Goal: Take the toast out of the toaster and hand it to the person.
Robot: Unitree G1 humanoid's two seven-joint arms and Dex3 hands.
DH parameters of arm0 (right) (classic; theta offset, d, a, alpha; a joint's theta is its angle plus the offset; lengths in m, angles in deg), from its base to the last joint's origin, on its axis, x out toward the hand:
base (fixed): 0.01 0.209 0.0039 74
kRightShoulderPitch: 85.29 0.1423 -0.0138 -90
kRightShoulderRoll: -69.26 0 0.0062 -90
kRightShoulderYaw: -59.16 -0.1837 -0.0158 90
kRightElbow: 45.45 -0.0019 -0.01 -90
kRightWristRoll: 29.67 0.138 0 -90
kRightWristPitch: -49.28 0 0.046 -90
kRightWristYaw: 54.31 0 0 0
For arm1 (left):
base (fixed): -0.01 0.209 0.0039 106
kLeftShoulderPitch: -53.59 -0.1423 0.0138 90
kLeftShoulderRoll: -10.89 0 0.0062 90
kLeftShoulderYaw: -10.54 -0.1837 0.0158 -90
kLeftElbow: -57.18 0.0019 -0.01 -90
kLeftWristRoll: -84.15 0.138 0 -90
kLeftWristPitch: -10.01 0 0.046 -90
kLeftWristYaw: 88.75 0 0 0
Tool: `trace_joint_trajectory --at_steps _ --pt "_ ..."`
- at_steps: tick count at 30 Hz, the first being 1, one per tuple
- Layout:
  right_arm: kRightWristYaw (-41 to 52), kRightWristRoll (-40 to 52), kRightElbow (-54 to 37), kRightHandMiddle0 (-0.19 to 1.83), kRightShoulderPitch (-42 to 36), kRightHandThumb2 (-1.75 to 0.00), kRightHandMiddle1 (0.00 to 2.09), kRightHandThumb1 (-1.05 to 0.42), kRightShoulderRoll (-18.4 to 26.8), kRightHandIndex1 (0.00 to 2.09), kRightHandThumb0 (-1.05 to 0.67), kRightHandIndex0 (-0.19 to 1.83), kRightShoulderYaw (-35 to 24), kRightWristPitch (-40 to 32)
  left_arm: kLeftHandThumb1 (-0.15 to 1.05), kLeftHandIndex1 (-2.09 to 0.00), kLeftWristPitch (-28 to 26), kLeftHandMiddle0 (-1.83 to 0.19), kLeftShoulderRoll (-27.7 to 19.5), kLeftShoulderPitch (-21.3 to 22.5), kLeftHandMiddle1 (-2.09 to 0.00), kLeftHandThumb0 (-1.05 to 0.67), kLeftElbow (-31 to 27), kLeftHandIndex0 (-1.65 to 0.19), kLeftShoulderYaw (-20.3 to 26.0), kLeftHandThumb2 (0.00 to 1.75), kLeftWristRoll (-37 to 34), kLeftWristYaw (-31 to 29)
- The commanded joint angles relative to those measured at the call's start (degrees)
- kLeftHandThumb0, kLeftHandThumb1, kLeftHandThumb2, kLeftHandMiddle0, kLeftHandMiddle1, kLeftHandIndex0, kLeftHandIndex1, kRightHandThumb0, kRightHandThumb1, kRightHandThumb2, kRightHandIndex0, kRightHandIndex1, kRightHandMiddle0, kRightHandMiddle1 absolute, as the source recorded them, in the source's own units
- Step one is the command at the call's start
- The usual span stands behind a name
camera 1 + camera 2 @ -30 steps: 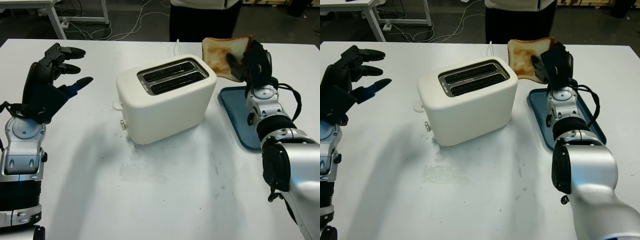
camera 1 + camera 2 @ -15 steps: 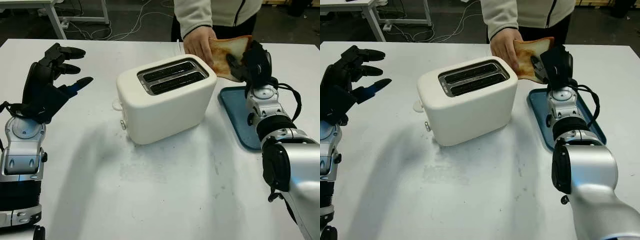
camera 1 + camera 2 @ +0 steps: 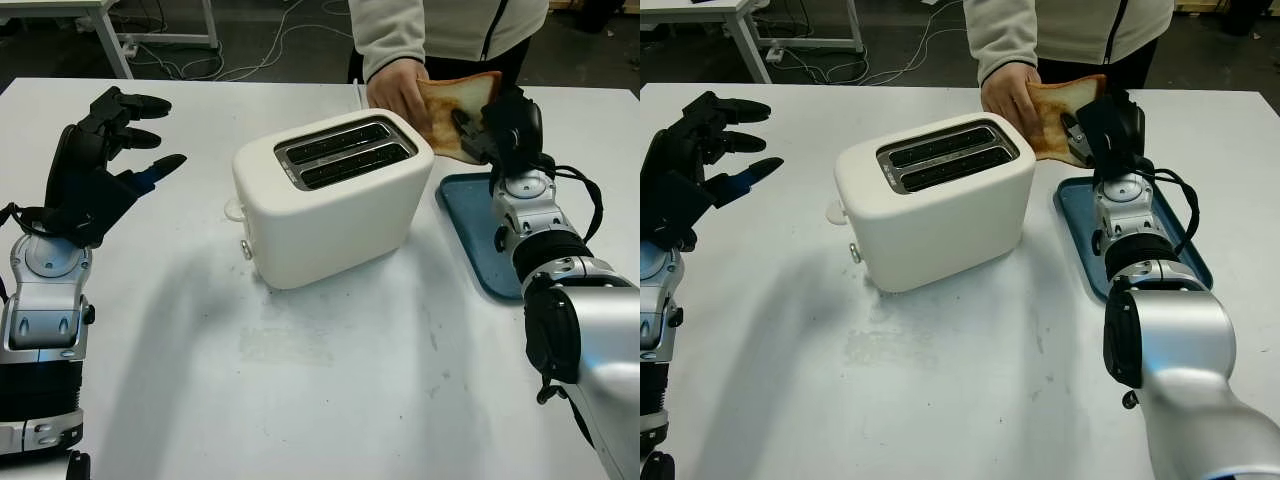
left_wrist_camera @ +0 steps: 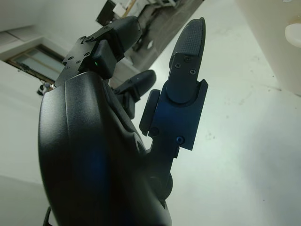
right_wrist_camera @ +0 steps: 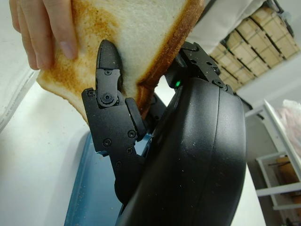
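A browned slice of toast (image 3: 452, 112) is held up behind the right end of the white toaster (image 3: 330, 195). My right hand (image 3: 492, 122) is shut on its right side, and in the right wrist view a black finger (image 5: 109, 75) presses against the toast (image 5: 131, 37). A person's hand (image 3: 398, 88) grips the toast's left edge; their fingers (image 5: 44, 28) lie across its face. The toaster's two slots are empty. My left hand (image 3: 105, 150) is open, raised over the table's left side.
A blue tray (image 3: 480, 235) lies on the white table (image 3: 330, 380) to the right of the toaster, under my right forearm. The person in a pale jacket (image 3: 440, 25) stands at the table's far edge. A white cord runs off behind the toaster.
A person stepped up to the far edge and took hold of the toast's left side. My right hand and the toast have stayed in place; the left hand has not moved.
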Motion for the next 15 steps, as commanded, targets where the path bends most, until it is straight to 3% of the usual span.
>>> trace_joint_trajectory --at_steps 1,6,9,11,13,15 --pt "-0.5 -0.3 0.0 0.65 0.5 -0.35 1.75 -0.92 0.2 1.75 -0.31 0.91 0.5 0.0 0.91 -0.87 -0.2 -0.22 -0.2 0.2 -1.08 -0.52 -0.3 -0.26 -0.1 0.03 0.1 -0.1" --pt "-0.1 -2.3 -0.3 0.62 0.0 -0.34 1.75 -0.92 0.6 1.75 -0.28 0.89 3.0 1.9 0.92 -0.87 0.2 -0.22 -0.2 0.0 -1.08 -0.53 -0.2 -0.26 -0.1 0.04 0.2 -0.1" --pt "0.7 -2.3 -0.6 0.70 -0.5 -0.15 1.53 -0.92 0.6 1.75 -0.35 0.83 3.2 3.3 0.92 -0.86 0.0 -0.22 0.1 -0.1 -1.08 -0.53 -0.2 -0.26 0.1 0.03 -0.4 -0.2" --pt "4.0 -2.0 -0.9 0.62 -0.5 -0.10 0.83 -0.92 0.9 1.11 -0.41 0.63 3.6 3.4 0.92 -0.87 0.1 -0.22 0.1 -0.2 -1.08 -0.53 -0.2 -0.26 0.1 0.03 -0.3 0.0" --pt "8.7 -3.0 -1.5 0.39 -0.7 -0.11 0.22 -0.92 2.0 0.39 -0.55 0.33 5.3 4.6 0.92 -0.87 0.3 -0.23 0.3 -0.3 -1.09 -0.54 -0.2 -0.26 0.2 0.03 -0.4 0.2" --pt "11.8 -3.9 -2.2 0.20 -0.8 -0.12 0.05 -0.92 3.0 0.12 -0.63 0.12 6.8 4.9 0.92 -0.87 0.9 -0.23 0.4 -0.5 -1.09 -0.54 0.0 -0.26 0.3 0.03 -0.5 0.3"
